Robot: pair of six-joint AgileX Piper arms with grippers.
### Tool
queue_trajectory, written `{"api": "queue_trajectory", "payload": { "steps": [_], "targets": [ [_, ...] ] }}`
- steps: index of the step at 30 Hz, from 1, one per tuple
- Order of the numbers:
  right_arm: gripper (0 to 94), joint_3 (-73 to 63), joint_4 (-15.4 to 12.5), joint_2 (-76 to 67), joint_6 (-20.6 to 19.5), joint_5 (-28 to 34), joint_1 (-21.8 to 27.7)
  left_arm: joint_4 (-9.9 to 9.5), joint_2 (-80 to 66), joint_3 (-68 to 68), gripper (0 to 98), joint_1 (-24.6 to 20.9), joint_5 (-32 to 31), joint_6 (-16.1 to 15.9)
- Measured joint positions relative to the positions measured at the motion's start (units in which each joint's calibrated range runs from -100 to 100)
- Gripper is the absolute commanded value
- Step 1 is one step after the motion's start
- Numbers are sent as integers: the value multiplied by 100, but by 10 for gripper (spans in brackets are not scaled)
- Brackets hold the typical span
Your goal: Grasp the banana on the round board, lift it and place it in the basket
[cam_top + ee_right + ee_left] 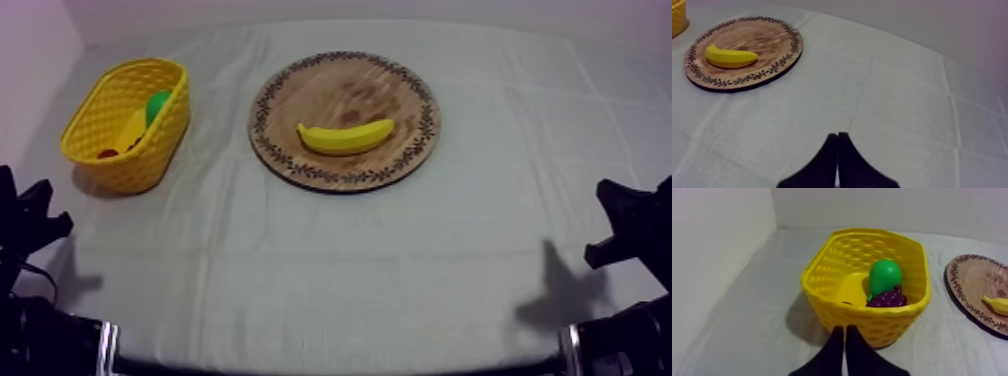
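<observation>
Lying mid-frame on the wooden board (345, 75), the banana (346, 137) looks light, stiff, smooth; take its middle. Left hand (845, 330), right hand (837, 136): fingers together, empty.

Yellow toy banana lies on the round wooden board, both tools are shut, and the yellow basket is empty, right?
Not empty: the left wrist view shows a green pear and purple bunch of grapes in the yellow basket. The rest holds.
</observation>
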Motion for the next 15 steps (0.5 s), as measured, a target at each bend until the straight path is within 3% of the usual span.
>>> {"api": "queue_trajectory", "payload": {
  "steps": [15],
  "targets": [
    [3, 0, 0, 0, 0, 2, 0, 0, 0, -22, 0, -104, 50, 93]
  ]
}}
